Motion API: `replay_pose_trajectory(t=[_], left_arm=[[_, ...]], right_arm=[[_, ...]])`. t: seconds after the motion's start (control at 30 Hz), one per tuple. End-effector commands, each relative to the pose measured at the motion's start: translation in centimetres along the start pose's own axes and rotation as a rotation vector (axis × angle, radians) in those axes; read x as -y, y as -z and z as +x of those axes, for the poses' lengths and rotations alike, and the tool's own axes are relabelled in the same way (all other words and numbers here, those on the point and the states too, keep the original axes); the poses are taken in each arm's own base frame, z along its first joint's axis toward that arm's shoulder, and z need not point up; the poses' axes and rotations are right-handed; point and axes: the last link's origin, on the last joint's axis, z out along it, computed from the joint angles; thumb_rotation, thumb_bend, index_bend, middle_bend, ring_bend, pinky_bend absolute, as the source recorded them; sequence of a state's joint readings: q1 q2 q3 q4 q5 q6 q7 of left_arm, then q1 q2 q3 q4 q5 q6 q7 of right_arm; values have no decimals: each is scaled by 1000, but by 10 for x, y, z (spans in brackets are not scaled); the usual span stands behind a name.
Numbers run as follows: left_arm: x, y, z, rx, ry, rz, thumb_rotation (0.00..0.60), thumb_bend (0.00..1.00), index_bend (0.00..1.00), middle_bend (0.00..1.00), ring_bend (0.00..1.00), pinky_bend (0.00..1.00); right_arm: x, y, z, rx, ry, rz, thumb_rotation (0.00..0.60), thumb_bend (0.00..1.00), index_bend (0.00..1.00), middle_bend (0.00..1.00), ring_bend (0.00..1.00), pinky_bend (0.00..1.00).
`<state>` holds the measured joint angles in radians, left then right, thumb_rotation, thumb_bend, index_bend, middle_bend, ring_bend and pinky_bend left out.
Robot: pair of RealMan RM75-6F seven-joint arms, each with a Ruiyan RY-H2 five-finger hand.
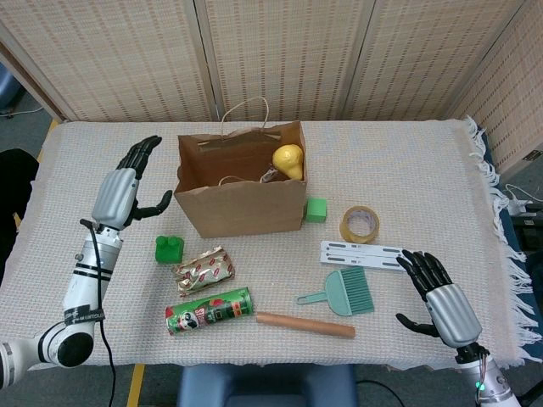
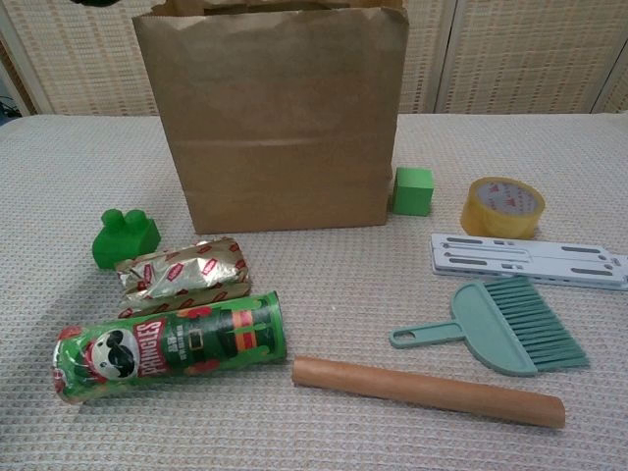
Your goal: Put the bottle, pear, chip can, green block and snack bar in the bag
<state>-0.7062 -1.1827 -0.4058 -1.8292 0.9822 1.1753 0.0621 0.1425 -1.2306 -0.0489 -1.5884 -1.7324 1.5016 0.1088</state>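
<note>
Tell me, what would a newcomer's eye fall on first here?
Probably the tall brown paper bag standing open mid-table, with a yellow pear inside at its right end. Next, the two metal hands: the left hand raised with fingers spread beside the bag, the right hand open near the table's front right corner.
</note>
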Motion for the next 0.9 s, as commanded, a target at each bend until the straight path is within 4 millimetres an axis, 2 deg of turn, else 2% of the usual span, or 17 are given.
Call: replay_pose_trajectory(t=[0.03,0.3,0.5,0.73,0.9], left_arm=[[13,21,12,-3,-23,1,600,415,46,0,0,132],[62,86,19,106,-164,78,600,421,68,11,0,138],[92,141,7,241,-230,164,600,423,74,7,0,141],[104,177,-14,459,-377,-22,600,401,62,3,0,144],[100,211,-33,538,-427,-170,600,380,19,0,0,125]], right_arm=[[0,0,0,1,2,-1,600,66,0,0,0,0],[0,1,-1,7,8,-2,600,66,0,0,0,0],[0,1,-2,17,11,-3,600,66,0,0,0,0],[1,2,-3,19,12,3,600,67,0,0,0,0],[0,2,-2,17,14,0,600,66,0,0,0,0]])
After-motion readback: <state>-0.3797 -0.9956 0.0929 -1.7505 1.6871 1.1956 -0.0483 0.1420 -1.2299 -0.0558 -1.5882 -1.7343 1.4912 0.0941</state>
